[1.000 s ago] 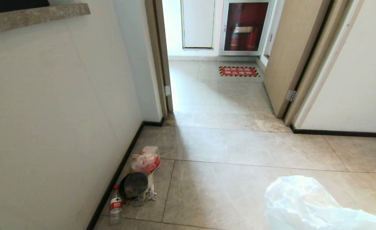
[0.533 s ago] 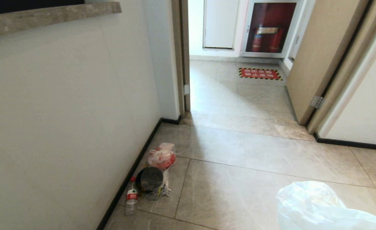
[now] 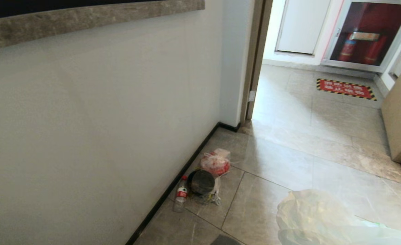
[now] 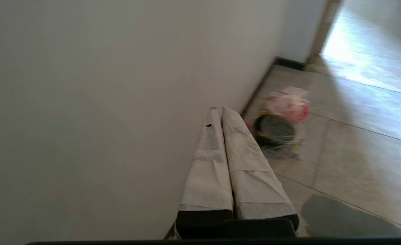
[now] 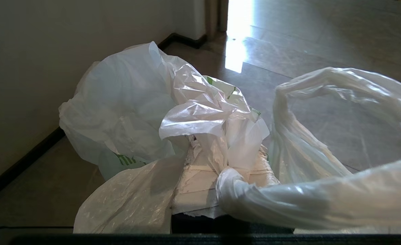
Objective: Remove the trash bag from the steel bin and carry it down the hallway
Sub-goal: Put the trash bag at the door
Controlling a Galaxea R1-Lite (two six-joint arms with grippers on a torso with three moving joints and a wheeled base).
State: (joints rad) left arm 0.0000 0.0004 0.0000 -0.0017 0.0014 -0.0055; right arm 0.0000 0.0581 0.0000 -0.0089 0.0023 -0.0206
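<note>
Carrying stage, as we judged it. We logged the following.

Bag (image 5: 125,102): thin, milky, crinkled plastic, with green print showing through. It was bunched over the right gripper (image 5: 217,163), whose wrapped fingers were pressed shut on a twisted neck of the film; one loop of plastic stood out to the side. In the head view the bag (image 3: 316,217) sat low at the robot's right, above the floor (image 3: 323,163). We took the grip at the gathered top as the way to keep the contents hanging below and the mouth closed during travel.

Left gripper (image 4: 219,112): empty, its padded fingers (image 4: 207,170) closed against each other, pointing along the wall (image 3: 101,119). We judged it parked, since one arm sufficed for a light load.

Litter by the skirting: a bottle (image 3: 180,197) with a red label, a dark round tub (image 3: 202,182) and a red-and-white packet (image 3: 215,163), close together, the bottle nearest the wall. None of it was touched.

Steel bin: not in any view.

Doorway (image 3: 255,68): ahead and to the right, opening on the hallway, with a red cabinet (image 3: 367,34) and a striped floor sign (image 3: 345,89) beyond. The bag was well short of it.
</note>
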